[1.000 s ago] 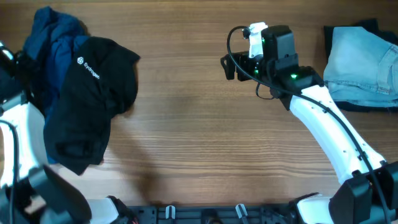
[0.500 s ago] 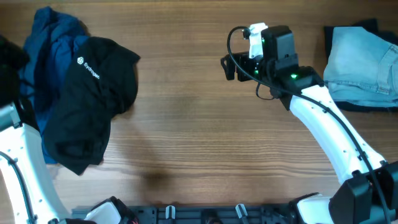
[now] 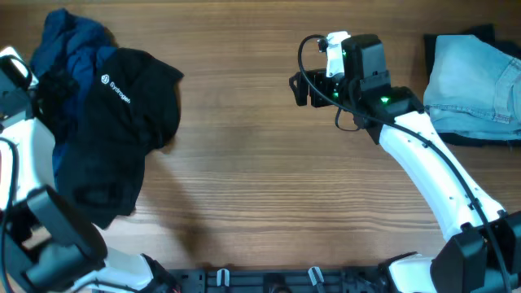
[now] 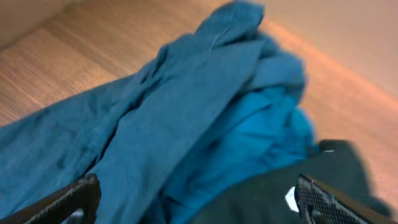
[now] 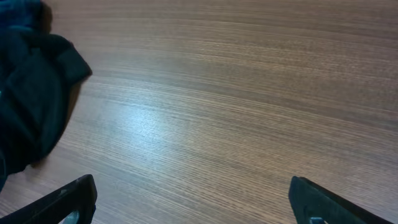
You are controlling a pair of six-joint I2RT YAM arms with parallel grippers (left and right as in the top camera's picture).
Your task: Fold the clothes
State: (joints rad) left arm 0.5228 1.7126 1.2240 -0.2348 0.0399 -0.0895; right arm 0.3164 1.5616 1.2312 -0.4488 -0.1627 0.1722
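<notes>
At the far left of the wooden table (image 3: 260,179), a black top (image 3: 122,138) with a white logo lies crumpled, overlapping a royal-blue garment (image 3: 69,41) bunched just beyond it. Left gripper (image 4: 199,199): jaws spread wide over the blue fabric, gripping nothing. Right gripper (image 5: 193,202): jaws likewise wide and empty, over bare wood near the table's far middle, well apart from the clothes. Folded pale denim (image 3: 476,81) sits at the far right.
</notes>
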